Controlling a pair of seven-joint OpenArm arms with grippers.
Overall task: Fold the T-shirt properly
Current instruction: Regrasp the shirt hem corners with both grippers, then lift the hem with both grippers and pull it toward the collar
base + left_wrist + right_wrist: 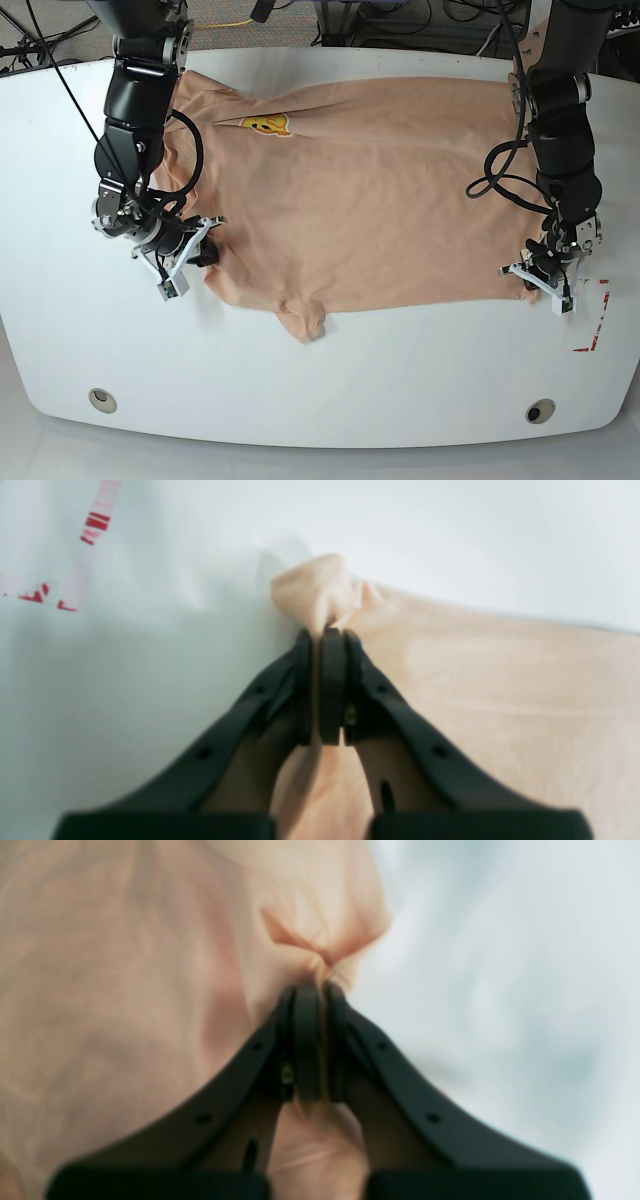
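The peach T-shirt (380, 200) lies spread flat and sideways on the white table (320, 400), with its yellow print (265, 125) at the far left and one sleeve (305, 320) poking out at the near edge. My left gripper (528, 270) is at the shirt's near right corner and is shut on a pinch of its fabric (320, 595), with the fingertips (327, 630) pressed together. My right gripper (205, 250) is at the shirt's near left edge, also shut on a bunched pinch of the cloth (320, 940), with its tips (322, 987) together.
Red tape marks (592, 320) lie on the table just right of the left gripper and also show in the left wrist view (95, 525). Two round holes (100, 398) (540, 410) sit near the table's front edge. Cables hang from both arms.
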